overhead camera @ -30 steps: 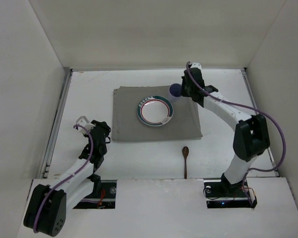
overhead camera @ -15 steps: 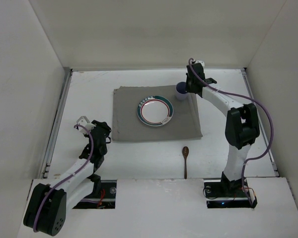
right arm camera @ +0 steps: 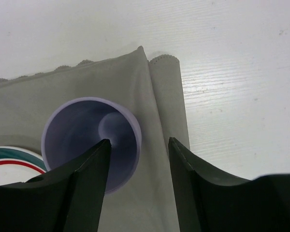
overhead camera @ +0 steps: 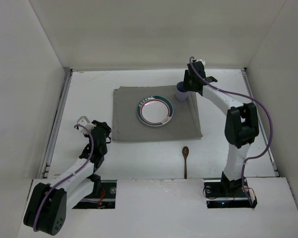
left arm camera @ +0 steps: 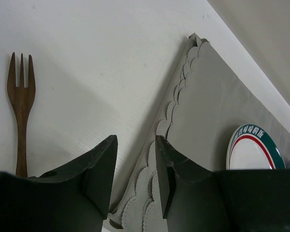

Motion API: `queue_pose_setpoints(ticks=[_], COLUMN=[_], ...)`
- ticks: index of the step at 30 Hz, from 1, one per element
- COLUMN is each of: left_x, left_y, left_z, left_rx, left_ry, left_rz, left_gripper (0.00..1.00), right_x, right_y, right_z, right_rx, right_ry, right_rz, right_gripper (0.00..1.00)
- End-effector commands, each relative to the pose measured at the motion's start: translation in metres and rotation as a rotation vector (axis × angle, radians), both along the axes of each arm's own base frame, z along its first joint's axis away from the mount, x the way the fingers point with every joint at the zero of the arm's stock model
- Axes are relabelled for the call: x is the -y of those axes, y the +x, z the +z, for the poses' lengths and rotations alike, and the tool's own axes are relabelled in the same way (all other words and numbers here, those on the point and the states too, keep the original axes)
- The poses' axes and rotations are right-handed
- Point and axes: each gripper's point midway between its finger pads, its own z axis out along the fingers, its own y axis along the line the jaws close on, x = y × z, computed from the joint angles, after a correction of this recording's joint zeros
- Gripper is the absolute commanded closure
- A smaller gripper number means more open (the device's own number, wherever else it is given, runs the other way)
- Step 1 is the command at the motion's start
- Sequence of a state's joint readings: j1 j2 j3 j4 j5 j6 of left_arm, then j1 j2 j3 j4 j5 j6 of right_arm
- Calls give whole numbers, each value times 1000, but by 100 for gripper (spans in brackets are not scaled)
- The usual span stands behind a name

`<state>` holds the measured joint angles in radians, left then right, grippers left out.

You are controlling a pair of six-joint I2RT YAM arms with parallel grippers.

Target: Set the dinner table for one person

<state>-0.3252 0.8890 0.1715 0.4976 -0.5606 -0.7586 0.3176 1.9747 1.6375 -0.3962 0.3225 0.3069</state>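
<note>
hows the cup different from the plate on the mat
The plate is flat and white with green and red rim bands; the cup is taller and plain lavender. The plate sits near the middle of the grey mat; the cup stands upright at the mat's far right corner. Both rest on the mat.

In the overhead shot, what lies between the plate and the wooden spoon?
No loose item. In the top external view, the near part of the grey mat, then a strip of bare dinner table, separate the plate from the wooden spoon.
</note>
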Motion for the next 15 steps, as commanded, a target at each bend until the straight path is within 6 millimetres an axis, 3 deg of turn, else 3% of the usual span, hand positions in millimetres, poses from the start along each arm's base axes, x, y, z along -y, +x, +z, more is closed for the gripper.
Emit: queue_pose_setpoints(ticks=[1,6,10,12,15], left_x=[1,1,7,13,17], left_y=[4,4,5,6,7], left_z=[9,10,12,15,17], left_rx=[40,43,48,52,55], left_ry=[-13,-14,-22,-25,-27], left_rz=[5,3,-20,-50,-71], left_gripper=[65,65,67,71,79], right_x=[1,13,20,18,5], right_y=[0,-31,-65,-84,-120], right_z=[62,115,132,125,96], right_rx=[135,276,358,371,342], right_ry=[28,65,92,129,201], right_rz=[-5,-45,-100,-129,-136], right_gripper=[41,32,32,48,78])
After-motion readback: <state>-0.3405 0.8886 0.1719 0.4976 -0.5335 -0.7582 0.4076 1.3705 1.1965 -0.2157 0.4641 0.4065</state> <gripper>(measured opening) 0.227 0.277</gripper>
